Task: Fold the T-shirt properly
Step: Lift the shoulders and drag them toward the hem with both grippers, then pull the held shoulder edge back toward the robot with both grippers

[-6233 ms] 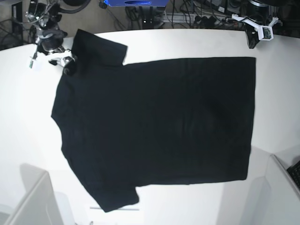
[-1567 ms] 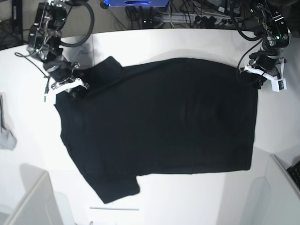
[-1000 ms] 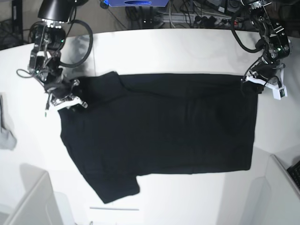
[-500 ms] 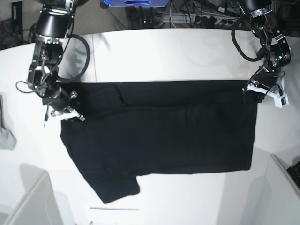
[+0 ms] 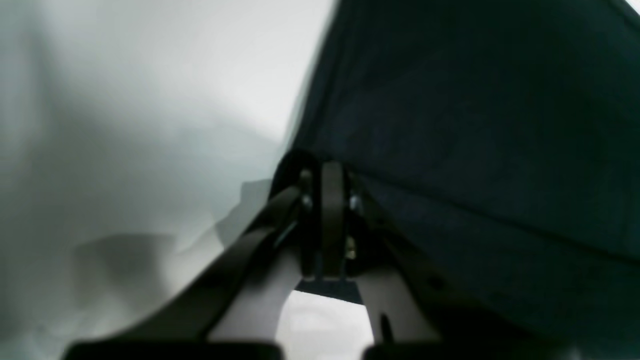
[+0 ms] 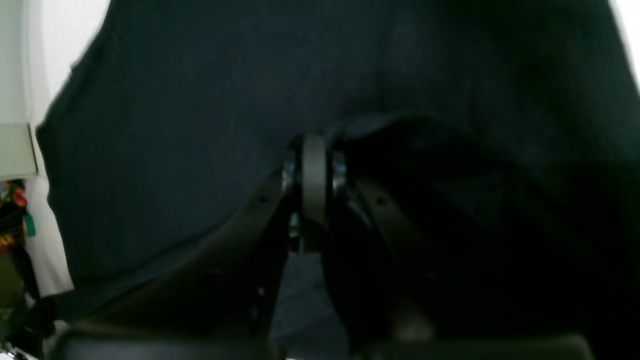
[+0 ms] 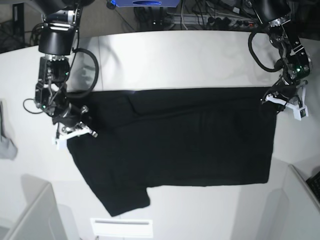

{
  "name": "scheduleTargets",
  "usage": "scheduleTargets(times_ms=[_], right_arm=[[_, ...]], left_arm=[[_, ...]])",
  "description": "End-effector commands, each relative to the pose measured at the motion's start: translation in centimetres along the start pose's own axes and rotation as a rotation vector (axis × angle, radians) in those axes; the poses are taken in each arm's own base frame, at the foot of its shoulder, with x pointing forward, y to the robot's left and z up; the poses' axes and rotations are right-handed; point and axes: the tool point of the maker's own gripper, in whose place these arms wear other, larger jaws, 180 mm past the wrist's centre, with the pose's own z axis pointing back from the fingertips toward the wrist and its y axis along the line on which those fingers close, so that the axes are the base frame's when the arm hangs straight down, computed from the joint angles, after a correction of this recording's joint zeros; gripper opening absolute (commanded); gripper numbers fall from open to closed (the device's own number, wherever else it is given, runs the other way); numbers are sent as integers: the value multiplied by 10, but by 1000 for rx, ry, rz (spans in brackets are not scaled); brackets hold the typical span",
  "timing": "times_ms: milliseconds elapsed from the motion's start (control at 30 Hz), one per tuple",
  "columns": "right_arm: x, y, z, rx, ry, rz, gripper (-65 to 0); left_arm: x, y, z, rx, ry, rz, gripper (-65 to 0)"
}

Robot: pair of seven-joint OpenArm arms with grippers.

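Overhead, black T-shirt point(image 7: 175, 140) lies on white table point(image 7: 165, 55), far edge doubled over. Left wrist: left gripper point(image 5: 327, 200) pinches hem. Right wrist: right gripper point(image 6: 314, 180) clamps cloth. Best drag both evenly, keeping fold straight.

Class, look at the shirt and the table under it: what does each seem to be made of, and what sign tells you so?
Shirt: soft matte black cloth, probably cotton knit; it drapes and creases where the claws pinch it, with no shine.
Table: a hard, smooth white top, perhaps laminate or painted board; it is flat and carries soft shadows of the arms. The exact material cannot be told.
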Motion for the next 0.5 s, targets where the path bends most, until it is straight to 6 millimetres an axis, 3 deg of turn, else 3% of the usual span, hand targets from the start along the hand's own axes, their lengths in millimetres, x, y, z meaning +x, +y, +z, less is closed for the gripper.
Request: scheduleTargets(times_ms=[0, 467], right_arm=[[24, 4, 5, 14, -57, 15, -650], [23, 5, 3, 12, -44, 19, -650]], left_arm=[[22, -1, 3, 1, -64, -15, -650], [34, -3, 1, 7, -87, -24, -650]])
